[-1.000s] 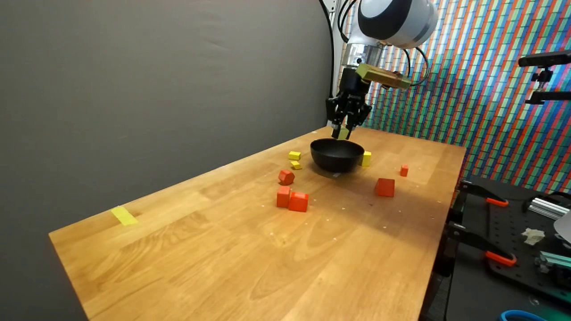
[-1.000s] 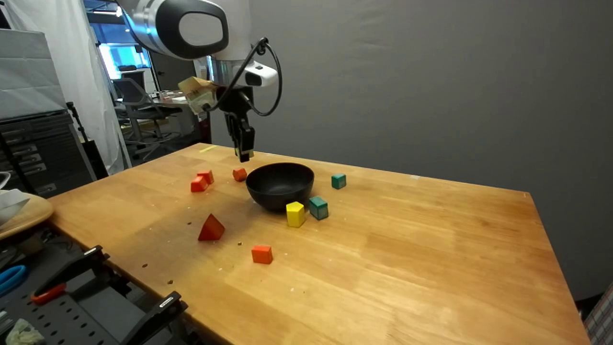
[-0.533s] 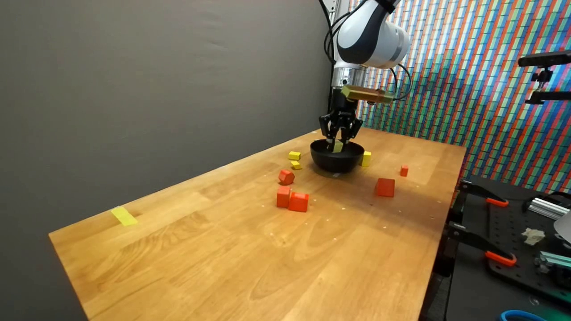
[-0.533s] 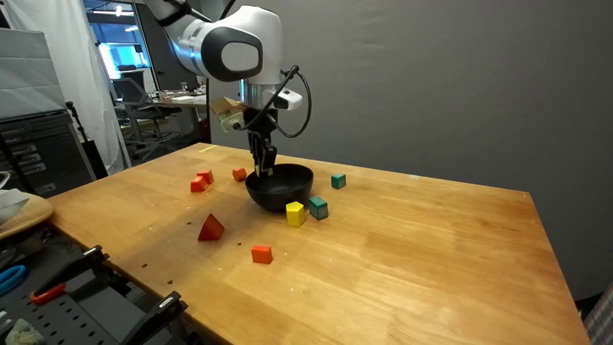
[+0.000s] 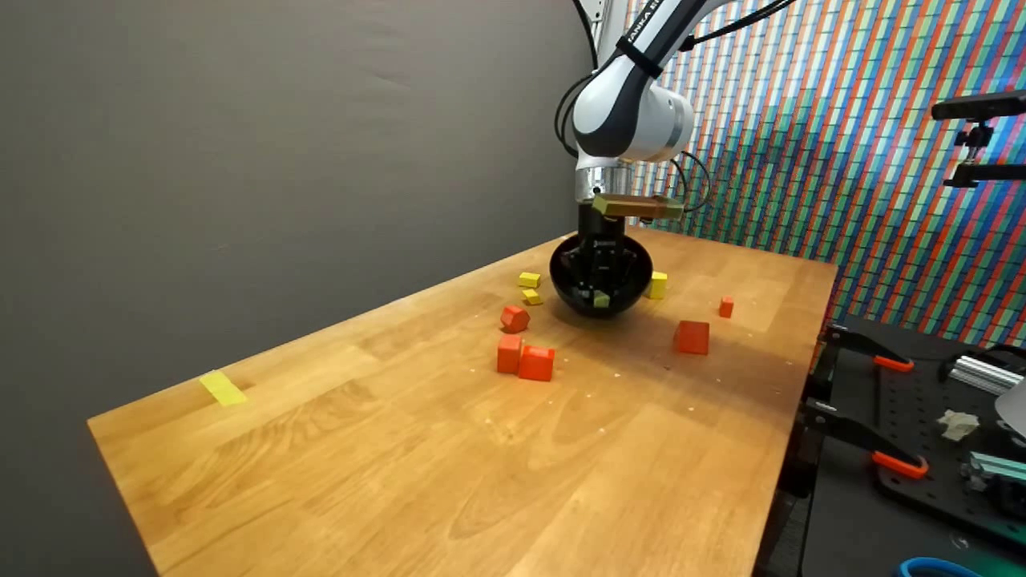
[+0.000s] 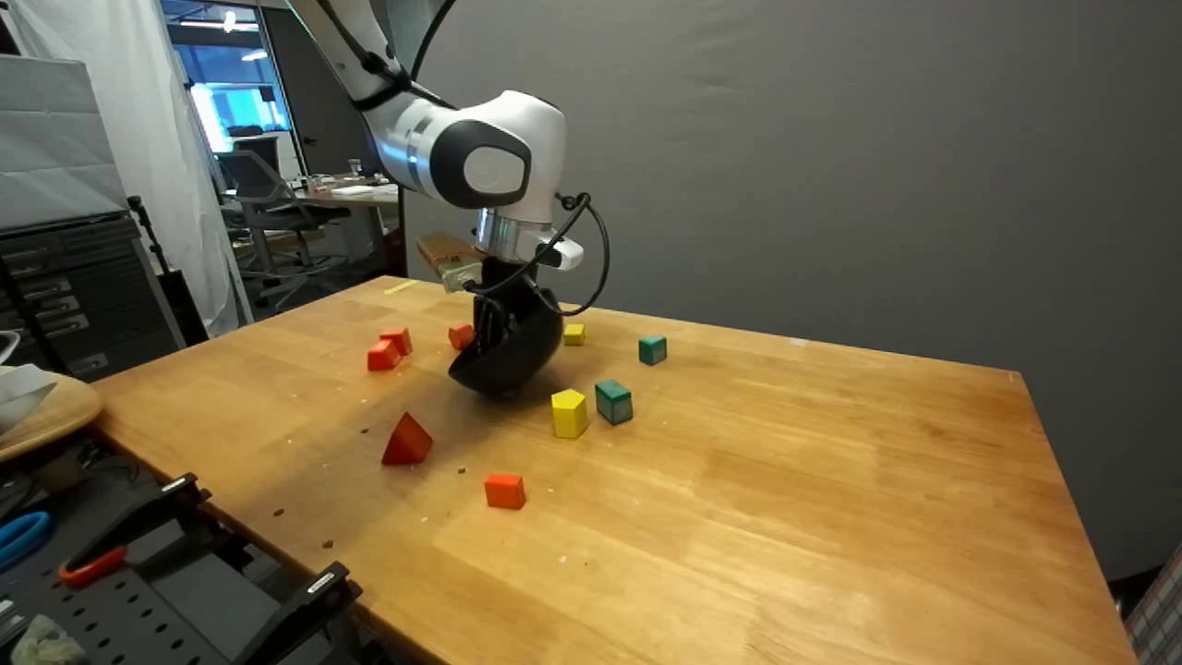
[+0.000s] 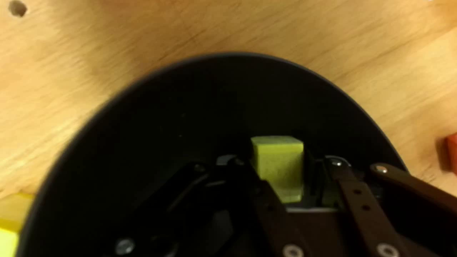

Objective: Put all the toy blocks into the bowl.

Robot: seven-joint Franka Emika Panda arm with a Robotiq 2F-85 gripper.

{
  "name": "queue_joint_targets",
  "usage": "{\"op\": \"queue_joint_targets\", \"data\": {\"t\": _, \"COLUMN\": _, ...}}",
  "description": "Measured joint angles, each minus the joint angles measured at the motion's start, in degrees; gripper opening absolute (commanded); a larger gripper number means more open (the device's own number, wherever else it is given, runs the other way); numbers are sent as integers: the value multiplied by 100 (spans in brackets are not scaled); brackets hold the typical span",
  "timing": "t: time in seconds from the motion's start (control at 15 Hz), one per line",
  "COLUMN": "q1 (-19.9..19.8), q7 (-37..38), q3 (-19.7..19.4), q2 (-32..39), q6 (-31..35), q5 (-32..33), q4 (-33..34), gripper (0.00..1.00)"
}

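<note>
One wooden table [image 5: 449, 473] under the bowl [image 6: 528, 356], and here's the room: a grey wall [image 6: 831, 185] behind the bowl in an exterior view, a chair [image 6: 254, 175] far off to its left there, and, in an exterior view, a striped backdrop [image 5: 809, 160] beyond it to the right.

Now the bowl, and what an angle: tilted steeply in both exterior views! The gripper [image 7: 280, 173] is deep inside it, fingers narrow and clamped on a yellow-green block [image 5: 601, 299]. That block is within the bowl's rim; whether it touches the bowl's side, I cannot tell. The gripper and the dark hide much of the inside, so what more lies in there I cannot tell.

And plenty around the bowl! In an exterior view two yellow blocks [image 5: 530, 280] sit near its left, a strip [image 5: 223, 387] lies flat well apart on that side, and clamps [image 5: 893, 364] are well off to its right. In an exterior view a yellow prism [image 6: 570, 414] stands front right of the bowl, just beside a teal block [image 6: 614, 402]; a second teal block [image 6: 653, 350] is off to its right. Red pyramid [image 6: 407, 443] front left, orange block [image 6: 505, 491] straight out in front. Left of the bowl, a many-sided red block [image 6: 461, 336] near it, then a red pair [image 6: 384, 355] side by side, well apart from it. In the way from above: the arm [image 6: 540, 139], right over the bowl.
</note>
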State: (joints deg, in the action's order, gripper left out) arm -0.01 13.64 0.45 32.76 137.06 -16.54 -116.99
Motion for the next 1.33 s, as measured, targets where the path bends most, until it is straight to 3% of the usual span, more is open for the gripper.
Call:
{"op": "queue_joint_targets", "data": {"t": 0.47, "q1": -496, "q7": -1306, "q3": 728, "q2": 167, "q6": -1162, "q5": -1149, "q4": 126, "gripper": 11}}
{"op": "queue_joint_targets", "data": {"t": 0.53, "q1": -562, "q7": -1406, "q3": 732, "q2": 164, "q6": -1251, "q5": -1232, "q4": 126, "gripper": 15}}
{"op": "queue_joint_targets", "data": {"t": 0.8, "q1": -546, "q7": -1383, "q3": 476, "q2": 119, "q6": -1124, "q5": -1058, "q4": 102, "gripper": 15}}
{"op": "queue_joint_targets", "data": {"t": 0.87, "q1": -498, "q7": -1354, "q3": 408, "q2": 99, "q6": -1040, "q5": -949, "q4": 95, "gripper": 44}}
{"op": "queue_joint_targets", "data": {"t": 0.93, "q1": -435, "q7": -1290, "q3": 349, "q2": 79, "q6": -933, "q5": -818, "q4": 85, "gripper": 61}}
{"op": "queue_joint_targets", "data": {"t": 1.27, "q1": -59, "q7": -851, "q3": 174, "q2": -47, "q6": -611, "q5": -174, "q4": 3, "gripper": 98}}
{"op": "queue_joint_targets", "data": {"t": 1.33, "q1": -7, "q7": -771, "q3": 159, "q2": -133, "q6": -612, "q5": -63, "q4": -35, "gripper": 100}}
